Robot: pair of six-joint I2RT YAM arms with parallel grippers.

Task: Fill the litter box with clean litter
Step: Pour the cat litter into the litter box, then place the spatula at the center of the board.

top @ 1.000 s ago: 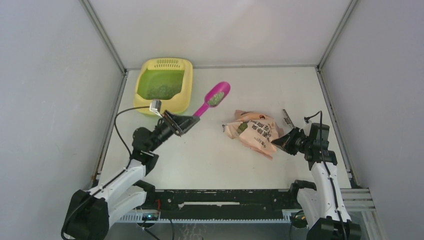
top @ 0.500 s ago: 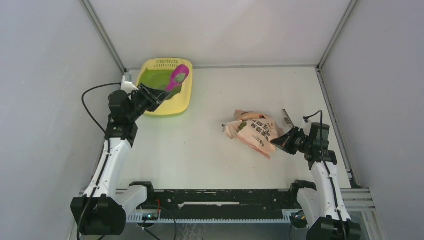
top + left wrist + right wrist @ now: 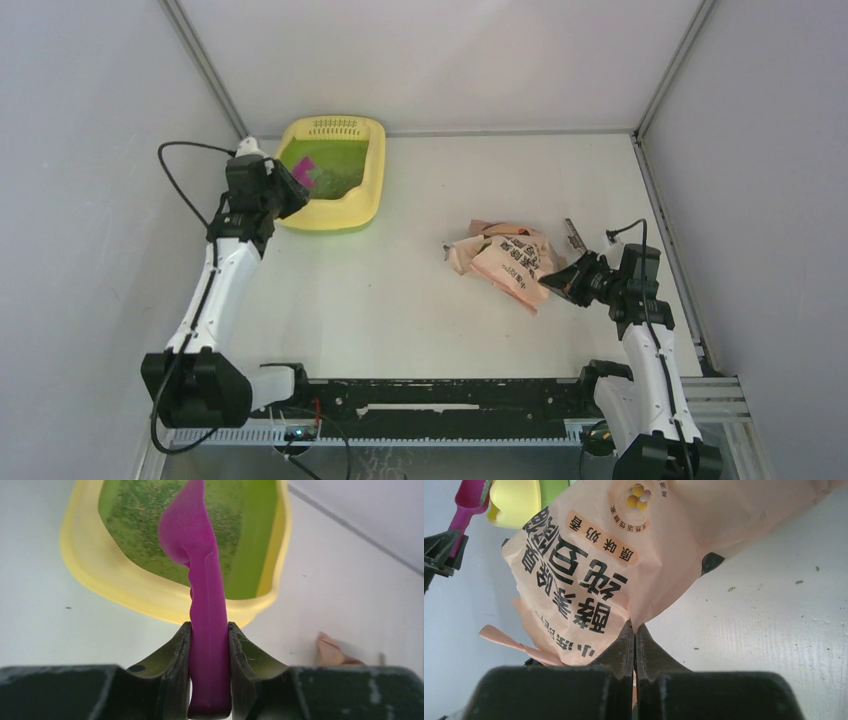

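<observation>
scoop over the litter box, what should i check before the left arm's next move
1. Left claw grip on the scoop handle: ok, clamped on both sides.
2. Scoop bowl inside the litter box rim: ok, it hangs over the green floor.
3. Scoop emptied: not yet, litter still shows in the bowl.
4. Clean litter level: not ok, thin speckled layer, green shows through.
5. Right claw on the bag: ok, shut on its edge.
</observation>
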